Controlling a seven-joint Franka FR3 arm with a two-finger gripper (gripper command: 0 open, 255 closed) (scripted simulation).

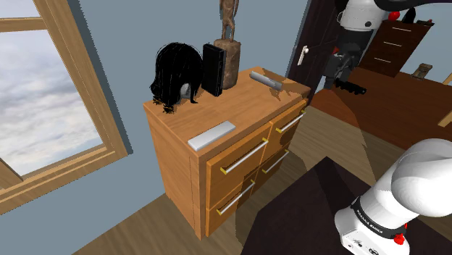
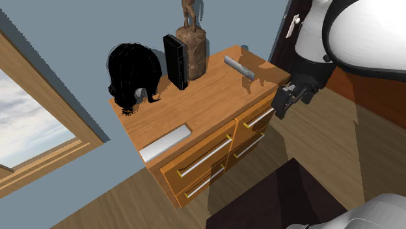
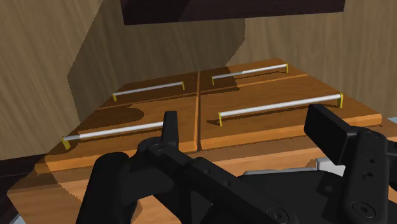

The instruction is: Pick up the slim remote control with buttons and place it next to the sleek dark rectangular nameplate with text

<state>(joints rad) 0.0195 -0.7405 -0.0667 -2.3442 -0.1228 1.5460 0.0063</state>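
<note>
Remote [image 1: 212, 135], in the shoulder view, is by my judgement the pale grey flat slab on the dresser [image 1: 174, 119], close to the front edge and toward this view's left. I cannot see buttons on it from here. A grey bar [image 1: 266, 80] lies at the far right end of the top. I take it for the nameplate, though the black upright slab [image 1: 212, 69] beside the statue [image 1: 228, 43] could be it too; I can read no text on either. The gripper [image 1: 346, 80] hangs in the air beyond the dresser's right end, well apart from the remote.

In the second exterior view the remote lies along the front edge near the left corner, and nothing touches it. The gripper is off the dresser's right corner, not over the top.

In the wrist view the two fingers [image 3: 170, 130] stand wide apart with nothing between them, so the gripper holds nothing. Beyond them are the drawer fronts with their handles [image 3: 280, 107].

I expect the remote to be light, stiff and thin, with a smooth shell that may slip. Because it lies flat, the fingers get little height to catch. I would take it across its narrow width, near the middle, with one finger on each long side. I would come straight down, because a sideways push could slide it off the near edge.
</note>
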